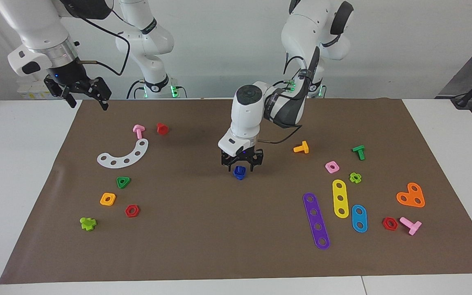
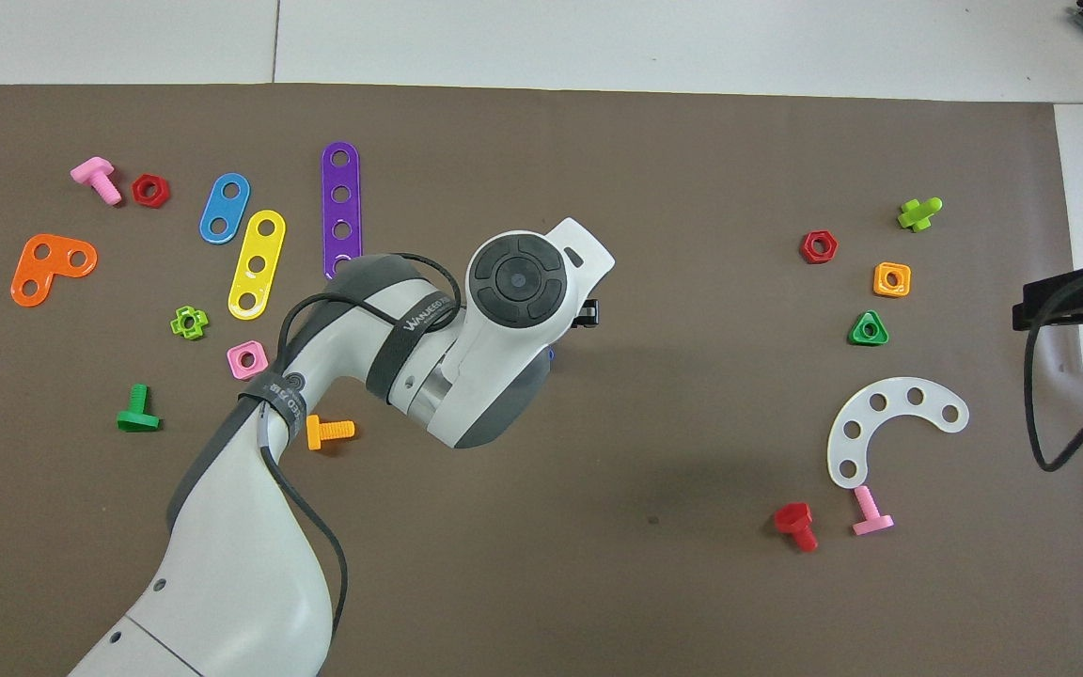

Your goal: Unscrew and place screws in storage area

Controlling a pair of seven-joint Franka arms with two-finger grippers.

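The left jaws [image 1: 241, 164] point straight down over the middle of the brown mat [image 1: 203, 229] and stand spread in the air above the dark-blue bolt [image 1: 239, 172], which sits on the mat. The storage area [image 1: 121, 172], with its white arched strip [image 1: 123, 155], green triangle [image 1: 123, 182], orange square [image 1: 107, 199] and red hexagon [image 1: 132, 210], lies toward the right arm's end of the table [image 1: 14, 164]. The right jaws [image 1: 85, 95] wait, spread wide, in the air over the mat's edge there.
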